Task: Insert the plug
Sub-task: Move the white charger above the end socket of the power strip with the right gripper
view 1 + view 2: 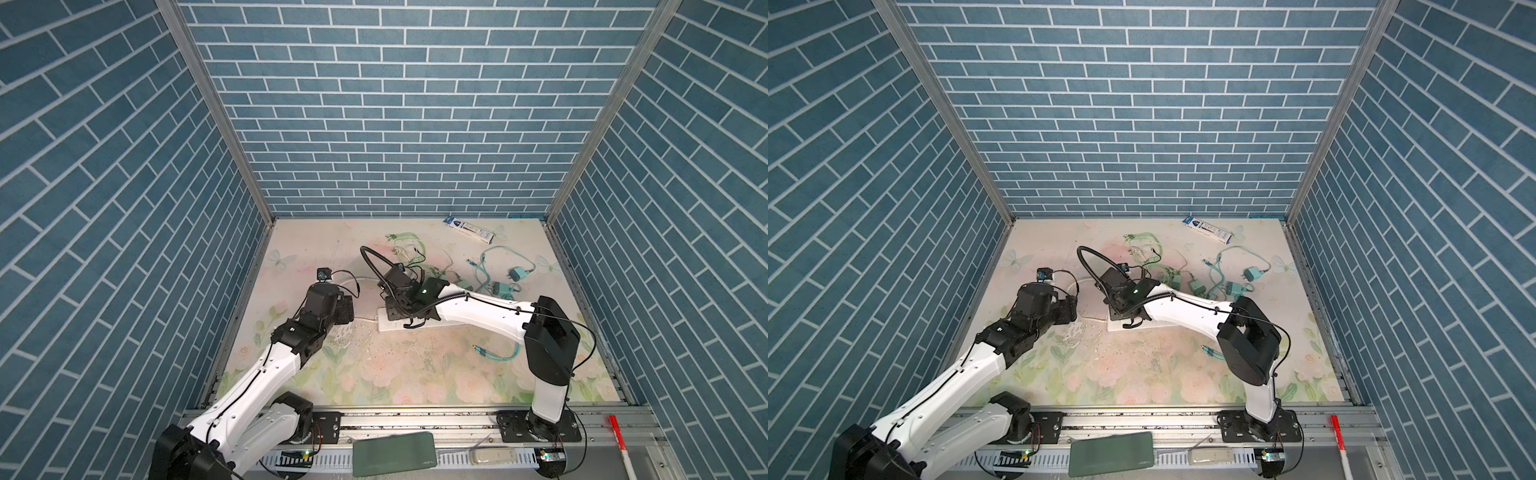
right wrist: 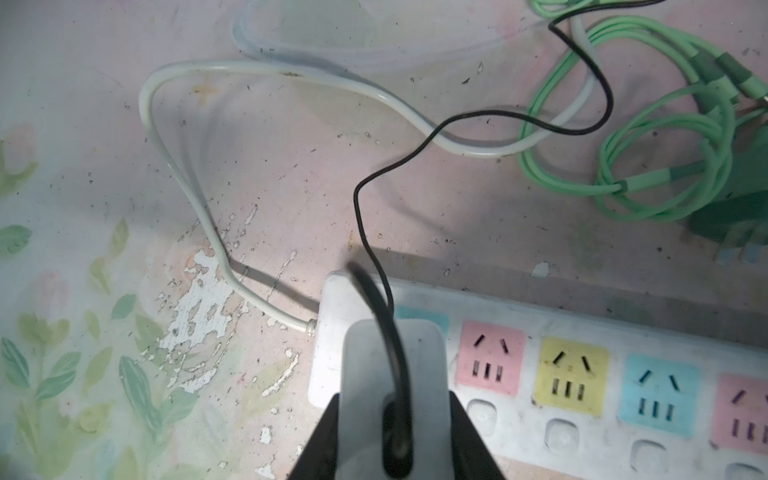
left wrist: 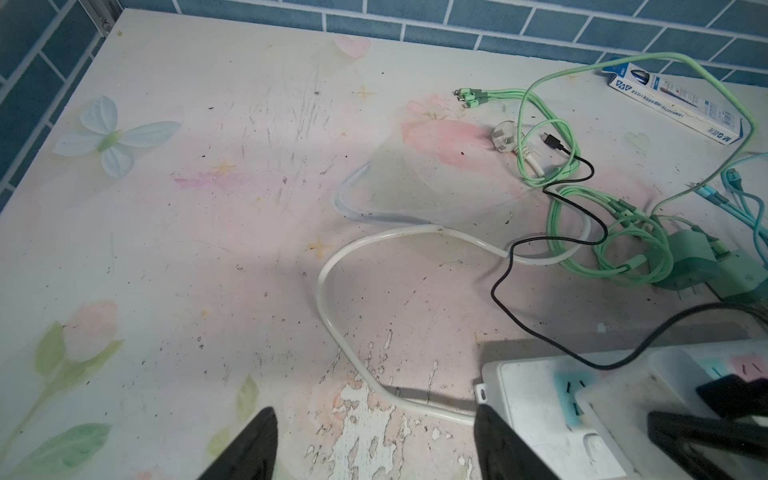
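**A:** So, where was the plug, and which way did it point?

**B:** The white, rounded-block charger plug [image 2: 365, 374] was over the long white power strip [image 2: 536, 328]. It sat at the teal end socket [image 2: 426, 321], the one nearest where the strip's white cord [image 2: 183, 183] enters. Its back face looked up toward the wrist, and a thin black cable [image 2: 360, 216] left that face, so the prong side faced down at the strip. Its long side seemed to lie across the strip's width. Whether the prongs were seated, I couldn't tell.

**A:** And the arm on it?

**B:** The right gripper [image 2: 392, 415] clamped the charger plug by its two long sides, one black finger on each. That arm reached in along the power strip from the end opposite the cord, with the forearm low above it and the wrist pitched down.

**A:** The other one?

**B:** The left gripper [image 3: 374, 451] hovered just off the strip's cord end, its jaws spread wide and empty. The white cord ran under the gap, and one fingertip [image 3: 494, 432] was beside the strip's corner. Its wrist pointed toward the strip.
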Action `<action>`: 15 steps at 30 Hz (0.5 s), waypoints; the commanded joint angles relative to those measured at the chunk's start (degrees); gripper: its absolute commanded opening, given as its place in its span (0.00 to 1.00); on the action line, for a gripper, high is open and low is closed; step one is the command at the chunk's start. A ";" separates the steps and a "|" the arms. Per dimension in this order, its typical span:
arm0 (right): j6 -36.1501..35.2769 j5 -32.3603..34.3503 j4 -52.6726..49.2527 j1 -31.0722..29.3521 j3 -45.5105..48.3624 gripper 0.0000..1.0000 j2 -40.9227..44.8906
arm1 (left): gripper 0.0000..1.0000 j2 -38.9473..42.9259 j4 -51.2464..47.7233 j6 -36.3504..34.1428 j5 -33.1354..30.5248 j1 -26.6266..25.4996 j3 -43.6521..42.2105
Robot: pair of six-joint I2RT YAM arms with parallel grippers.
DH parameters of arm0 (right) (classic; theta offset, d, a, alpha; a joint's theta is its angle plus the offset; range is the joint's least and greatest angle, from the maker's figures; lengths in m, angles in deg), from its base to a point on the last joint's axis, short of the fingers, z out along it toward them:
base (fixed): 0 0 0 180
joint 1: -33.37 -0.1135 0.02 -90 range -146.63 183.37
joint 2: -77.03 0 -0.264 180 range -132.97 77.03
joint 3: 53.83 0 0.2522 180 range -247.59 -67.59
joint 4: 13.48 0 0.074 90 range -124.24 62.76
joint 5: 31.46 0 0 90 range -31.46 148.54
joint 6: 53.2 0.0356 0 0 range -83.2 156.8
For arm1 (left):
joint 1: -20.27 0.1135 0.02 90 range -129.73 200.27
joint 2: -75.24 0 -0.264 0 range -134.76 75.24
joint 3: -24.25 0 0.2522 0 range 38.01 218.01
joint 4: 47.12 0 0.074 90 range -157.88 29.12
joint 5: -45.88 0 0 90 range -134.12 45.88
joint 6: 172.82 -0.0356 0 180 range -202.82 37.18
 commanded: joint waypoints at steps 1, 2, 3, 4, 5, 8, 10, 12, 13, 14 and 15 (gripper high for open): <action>2.87 3.97 1.45 -0.92 1.16 0.09 -0.14 | 0.77 0.54 -1.77 0.48 -1.46 0.02 -0.01; 3.00 4.10 1.53 -1.06 1.54 0.09 -0.12 | 0.77 0.46 -1.94 0.54 -1.83 0.02 0.07; 3.39 4.45 1.47 -1.00 1.85 0.09 -0.12 | 0.77 0.22 -2.05 0.57 -2.02 0.00 0.16; 3.77 4.84 1.45 -1.09 2.18 0.09 -0.06 | 0.77 -0.15 -2.10 0.57 -2.21 0.04 0.17; 3.81 4.84 1.46 -1.10 2.44 0.09 0.05 | 0.77 -0.42 -2.08 0.51 -2.45 0.04 0.21; 4.41 5.94 2.19 -1.27 3.73 0.09 0.51 | 0.77 -0.96 -1.56 0.56 -2.43 0.03 -0.16; 4.38 6.63 3.16 -1.26 4.79 0.09 0.83 | 0.77 -0.96 -1.12 0.60 -2.43 0.02 -0.52; 4.13 6.74 3.48 -1.22 5.33 0.09 0.85 | 0.78 -1.09 -0.76 0.59 -2.26 0.04 -0.71; 3.85 6.90 3.86 -1.23 5.60 0.09 0.85 | 0.78 -1.09 -0.67 0.54 -2.19 0.04 -0.85; 3.67 6.82 4.32 -1.27 5.97 0.09 0.92 | 0.78 -1.18 -0.74 0.58 -2.14 0.04 -0.86; 3.58 6.83 4.71 -1.27 6.13 0.09 1.01 | 0.77 -1.18 -0.61 0.55 -2.14 -0.01 -0.78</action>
